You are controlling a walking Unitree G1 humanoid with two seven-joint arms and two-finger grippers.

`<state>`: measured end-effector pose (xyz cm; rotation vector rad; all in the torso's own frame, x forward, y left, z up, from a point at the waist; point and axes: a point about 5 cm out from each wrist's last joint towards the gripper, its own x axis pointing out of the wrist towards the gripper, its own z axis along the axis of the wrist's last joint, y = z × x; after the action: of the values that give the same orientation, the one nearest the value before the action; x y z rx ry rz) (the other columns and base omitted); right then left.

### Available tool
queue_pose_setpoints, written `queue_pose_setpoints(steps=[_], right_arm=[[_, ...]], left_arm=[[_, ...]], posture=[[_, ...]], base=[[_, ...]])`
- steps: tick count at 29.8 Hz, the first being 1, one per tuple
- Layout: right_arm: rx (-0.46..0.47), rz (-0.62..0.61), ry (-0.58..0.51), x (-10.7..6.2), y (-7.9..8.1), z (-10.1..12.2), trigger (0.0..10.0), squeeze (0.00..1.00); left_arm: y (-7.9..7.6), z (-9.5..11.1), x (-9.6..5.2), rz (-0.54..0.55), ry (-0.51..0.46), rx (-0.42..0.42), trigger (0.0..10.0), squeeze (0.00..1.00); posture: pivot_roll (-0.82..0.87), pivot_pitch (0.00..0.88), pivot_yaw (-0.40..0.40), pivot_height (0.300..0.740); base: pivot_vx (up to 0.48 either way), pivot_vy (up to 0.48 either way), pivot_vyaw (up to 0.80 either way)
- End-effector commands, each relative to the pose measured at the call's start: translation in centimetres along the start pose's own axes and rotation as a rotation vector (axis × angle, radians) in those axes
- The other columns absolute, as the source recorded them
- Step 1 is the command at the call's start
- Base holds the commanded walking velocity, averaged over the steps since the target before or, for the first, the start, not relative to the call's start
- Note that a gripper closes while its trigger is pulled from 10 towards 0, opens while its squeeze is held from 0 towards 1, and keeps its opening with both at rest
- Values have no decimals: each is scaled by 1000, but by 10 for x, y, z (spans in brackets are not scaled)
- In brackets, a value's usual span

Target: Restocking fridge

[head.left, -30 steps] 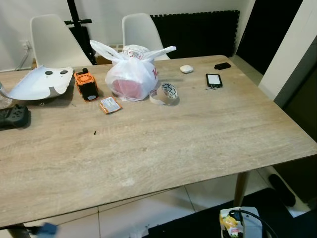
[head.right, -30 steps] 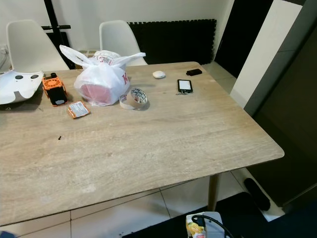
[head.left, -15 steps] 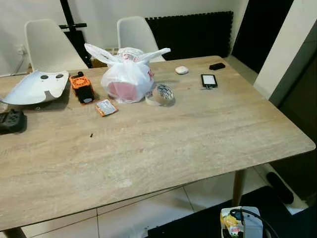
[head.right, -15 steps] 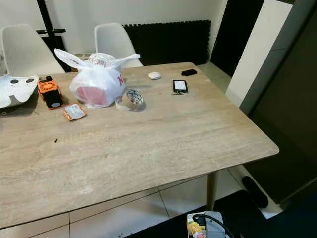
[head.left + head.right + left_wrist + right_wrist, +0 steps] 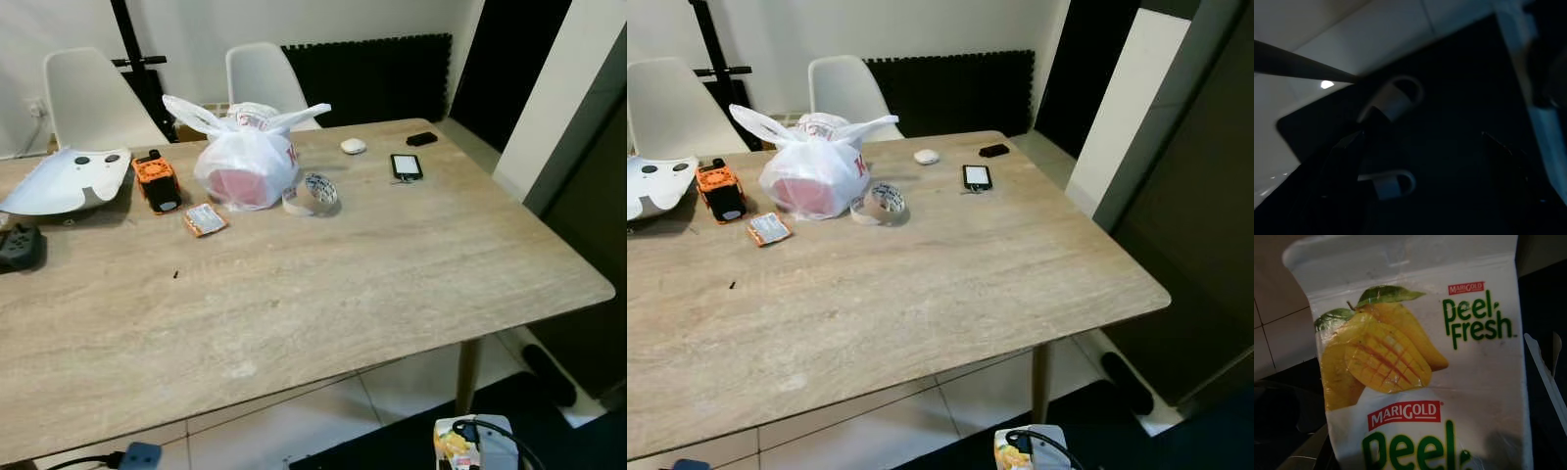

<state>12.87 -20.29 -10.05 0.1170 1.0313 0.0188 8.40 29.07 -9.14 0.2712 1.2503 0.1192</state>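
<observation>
Table (image 5: 323, 284): bag (image 5: 245, 166) (pink contents); tool (image 5: 1415, 440) grips carton (image 5: 1415, 357).

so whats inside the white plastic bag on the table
Through the white plastic bag a red, rounded shape shows low down, and something white with red print pokes out between the tied handles. The plastic hides what these actually are.

Table (image 5: 392, 284) is bearing, along its far side from left to right: controller (image 5: 18, 247), shell (image 5: 64, 181), cube (image 5: 157, 182), packet (image 5: 205, 219) before it, tied bag (image 5: 247, 162), tape roll (image 5: 311, 193), then phone (image 5: 405, 166). Two chairs (image 5: 263, 78) are standing behind. Juice carton (image 5: 1420, 367) is sitting low, before the table's near edge.
</observation>
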Motion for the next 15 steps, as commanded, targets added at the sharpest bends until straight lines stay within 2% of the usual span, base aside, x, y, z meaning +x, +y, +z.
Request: queue_pose_setpoints(steps=[1, 4, 6, 8, 11, 15], right_arm=[[6, 24, 2, 1, 6, -2, 10000, 0], [7, 24, 5, 0, 6, -4, 10000, 0], [9, 26, 11, 0, 6, -7, 10000, 0], [15, 29, 12, -1, 6, -8, 10000, 0], [35, 19, 13, -2, 4, -10, 10000, 0], [45, 11, 10, -2, 2, -10, 10000, 0]], left_arm=[[-11, -5, 0, -59, 14, 17, 10000, 0], [-17, -5, 1, -86, 12, 14, 10000, 0], [-23, 4, 2, -111, -40, -63, 10000, 0], [-27, 11, 2, -124, -76, -103, 10000, 0], [-23, 1, 0, -124, -78, -105, 10000, 0], [-25, 1, 0, -128, -76, -91, 10000, 0]], posture=[[56, 0, 8, 740], [57, 1, 7, 740], [57, 3, 4, 740], [58, 6, -1, 740], [54, 6, -3, 740], [42, 5, -2, 740]], base=[[0, 0, 0], [0, 0, 0], [0, 0, 0], [0, 0, 0], [0, 0, 0], [0, 0, 0]])
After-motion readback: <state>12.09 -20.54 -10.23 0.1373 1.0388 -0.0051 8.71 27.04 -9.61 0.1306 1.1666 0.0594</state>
